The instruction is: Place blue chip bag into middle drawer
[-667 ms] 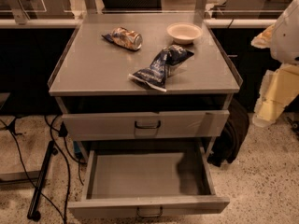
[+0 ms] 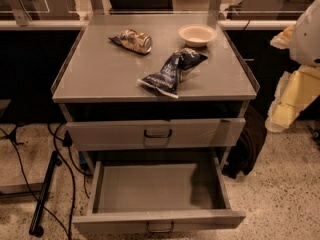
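Observation:
The blue chip bag (image 2: 172,72) lies on the grey cabinet top (image 2: 105,74), near its front edge and right of the middle. The middle drawer (image 2: 150,188) is pulled out below, and its flat grey floor holds nothing. My gripper (image 2: 289,104) hangs at the right edge of the view, beside the cabinet's right side. It is above the top's level, apart from the bag, and holds nothing that I can see.
A gold-brown can (image 2: 132,40) and a white bowl (image 2: 197,34) sit at the back of the top. The upper drawer (image 2: 157,133) is closed, showing only its front. Cables and a black stand (image 2: 44,194) lie on the floor at left.

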Controlling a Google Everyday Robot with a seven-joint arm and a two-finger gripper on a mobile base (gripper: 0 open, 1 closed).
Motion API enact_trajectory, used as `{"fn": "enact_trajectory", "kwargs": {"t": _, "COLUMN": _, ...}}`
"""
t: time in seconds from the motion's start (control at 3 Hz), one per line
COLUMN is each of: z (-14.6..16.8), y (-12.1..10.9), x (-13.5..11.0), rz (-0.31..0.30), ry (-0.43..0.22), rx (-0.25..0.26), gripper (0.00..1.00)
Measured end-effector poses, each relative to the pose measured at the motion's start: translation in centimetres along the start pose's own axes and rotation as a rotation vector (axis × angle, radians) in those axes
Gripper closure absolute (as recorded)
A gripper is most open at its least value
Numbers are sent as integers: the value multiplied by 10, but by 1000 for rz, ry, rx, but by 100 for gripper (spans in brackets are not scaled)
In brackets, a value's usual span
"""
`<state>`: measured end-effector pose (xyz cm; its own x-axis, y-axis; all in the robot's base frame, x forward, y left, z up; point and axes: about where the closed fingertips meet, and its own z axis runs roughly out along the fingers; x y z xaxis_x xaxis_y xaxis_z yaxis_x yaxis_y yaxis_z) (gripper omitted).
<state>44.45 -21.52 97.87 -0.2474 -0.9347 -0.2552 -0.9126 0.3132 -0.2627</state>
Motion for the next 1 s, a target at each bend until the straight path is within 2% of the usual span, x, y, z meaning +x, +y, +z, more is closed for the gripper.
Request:
{"fn": "enact_trajectory", "kwargs": {"t": 0.33, "z": 11, "y": -14, "x": -13, "rz": 74, "ry": -56, "rx": 50, "gripper": 0}}
{"fn": "enact_trajectory", "kwargs": {"t": 0.67, "z": 25, "y": -43, "x": -34, "rz": 159, "ry": -123, "rx": 119, "gripper": 0}}
{"fn": "enact_trajectory", "kwargs": {"t": 1.0, "z": 42, "y": -76, "x": -58, "rz": 206, "ry": -187, "rx": 157, "gripper": 0}}
